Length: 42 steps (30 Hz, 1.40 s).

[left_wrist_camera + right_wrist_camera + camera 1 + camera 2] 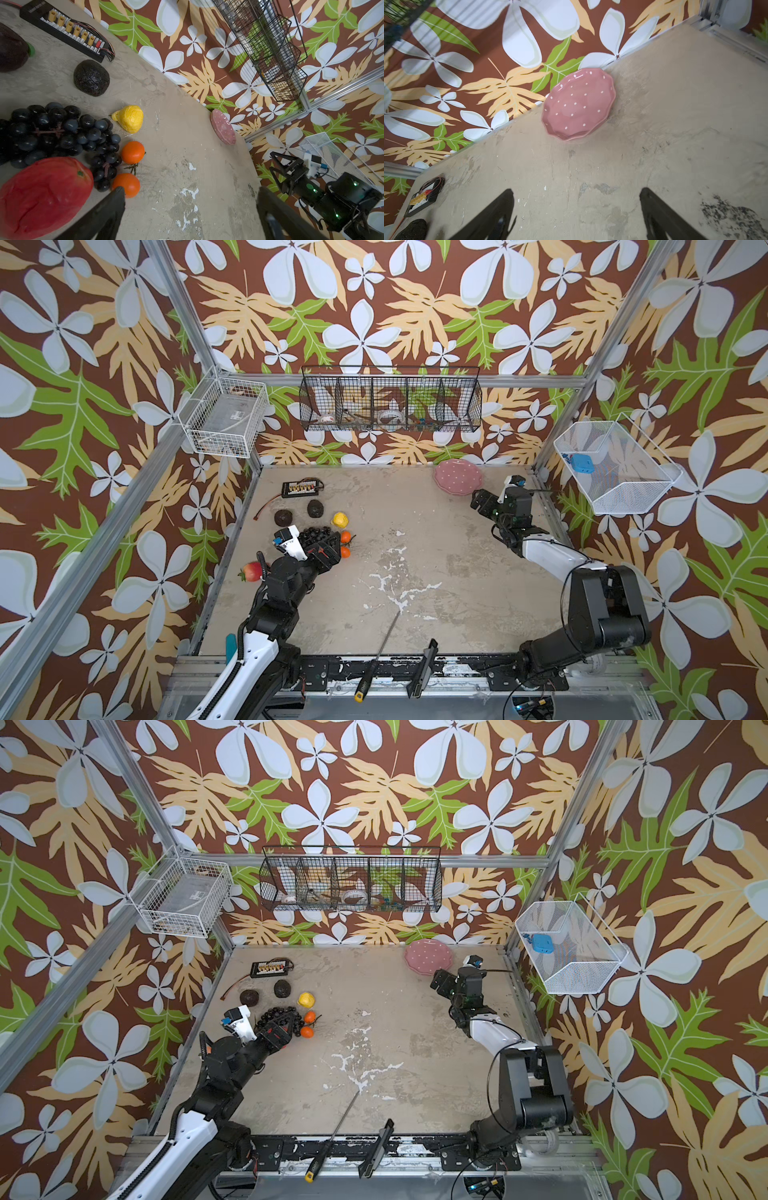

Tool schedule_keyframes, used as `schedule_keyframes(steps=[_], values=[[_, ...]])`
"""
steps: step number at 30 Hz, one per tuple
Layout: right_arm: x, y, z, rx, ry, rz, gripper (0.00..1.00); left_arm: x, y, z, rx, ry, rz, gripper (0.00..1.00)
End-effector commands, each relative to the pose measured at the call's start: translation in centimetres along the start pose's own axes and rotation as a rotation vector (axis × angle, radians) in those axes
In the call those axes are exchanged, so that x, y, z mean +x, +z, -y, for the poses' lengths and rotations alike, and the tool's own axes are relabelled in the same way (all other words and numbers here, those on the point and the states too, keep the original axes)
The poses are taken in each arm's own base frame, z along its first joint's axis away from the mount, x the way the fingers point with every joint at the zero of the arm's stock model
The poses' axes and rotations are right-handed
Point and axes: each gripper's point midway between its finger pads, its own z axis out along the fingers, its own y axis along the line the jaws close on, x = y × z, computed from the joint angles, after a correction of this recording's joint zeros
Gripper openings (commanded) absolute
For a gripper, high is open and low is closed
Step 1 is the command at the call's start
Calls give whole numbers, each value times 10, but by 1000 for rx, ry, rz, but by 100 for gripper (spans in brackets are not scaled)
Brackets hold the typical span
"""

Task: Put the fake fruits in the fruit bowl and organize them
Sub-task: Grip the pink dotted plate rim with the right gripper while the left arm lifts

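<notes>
No lettering can be read anywhere (the faint print on the black connector board (62, 33) is blurred).

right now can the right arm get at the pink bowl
Probably yes. The right gripper is open and points toward the fruit bowl, with only bare table between them and nothing lying in the bowl.

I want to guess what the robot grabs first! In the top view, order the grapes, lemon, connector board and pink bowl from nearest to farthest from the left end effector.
1. Grapes, partly under the left end effector.
2. Lemon, just beyond them.
3. Connector board, back left.
4. Pink bowl, far back right.
</notes>
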Motion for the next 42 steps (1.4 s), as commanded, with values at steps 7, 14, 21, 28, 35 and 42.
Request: schedule_keyframes(steps=[7,14,21,28,35,42], values=[[10,81,9,96,47,-109,79,12,-1,9,25,34,-42,100],[17,126,23,194,50,-165,70,18,-2,8,14,44,-51,100],[19,155,31,242,33,-197,64,20,-2,7,11,47,-55,100],[26,176,43,277,29,-233,58,21,0,6,7,48,-58,100],[29,185,46,302,10,-260,41,22,1,4,1,45,-61,100],[40,182,50,319,-4,-290,27,22,2,4,-2,46,-62,100]])
